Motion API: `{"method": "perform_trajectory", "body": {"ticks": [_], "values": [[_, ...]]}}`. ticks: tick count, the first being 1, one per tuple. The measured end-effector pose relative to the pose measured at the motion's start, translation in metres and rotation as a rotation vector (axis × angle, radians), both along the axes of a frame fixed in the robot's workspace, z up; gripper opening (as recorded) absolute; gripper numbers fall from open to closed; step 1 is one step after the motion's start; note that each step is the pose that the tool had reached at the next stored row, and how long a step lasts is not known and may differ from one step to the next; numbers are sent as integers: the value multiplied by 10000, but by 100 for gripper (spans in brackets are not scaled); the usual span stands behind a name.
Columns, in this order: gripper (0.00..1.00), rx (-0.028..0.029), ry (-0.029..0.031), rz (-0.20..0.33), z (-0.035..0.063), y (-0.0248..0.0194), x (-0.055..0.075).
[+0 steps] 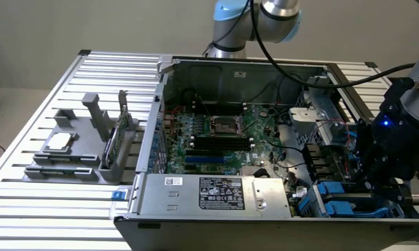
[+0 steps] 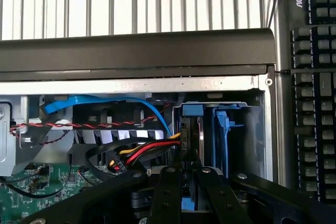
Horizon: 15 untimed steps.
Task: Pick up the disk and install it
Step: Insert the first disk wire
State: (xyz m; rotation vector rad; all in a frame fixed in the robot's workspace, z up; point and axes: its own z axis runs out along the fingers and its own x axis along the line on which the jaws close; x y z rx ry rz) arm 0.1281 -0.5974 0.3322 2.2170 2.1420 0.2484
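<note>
Down in the drive bay at the exterior view's right front corner of the computer case (image 1: 195, 68), the disk (image 2: 193, 129) sits on edge, its blue rails among the bay's blue brackets (image 1: 338, 201). My gripper (image 2: 189, 179) is right above it, and the jaws look nearly closed around its upper edge; I judge they are holding it, though the contact itself is hidden. To seat it well, I'd keep the disk square to the bay walls and press straight along the rails, watching the red, yellow and black cables (image 2: 139, 153) just beside it. Further out, a grey parts holder (image 1: 77, 151) stands on the slatted metal worktop (image 1: 27, 209), and a keyboard (image 2: 312, 77) lies beside the case.
</note>
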Motion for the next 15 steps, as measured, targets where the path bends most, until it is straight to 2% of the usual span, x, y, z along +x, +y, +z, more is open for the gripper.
{"method": "perform_trajectory", "body": {"ticks": [15], "values": [[17,-1,0,-40,-1,0,11]]}}
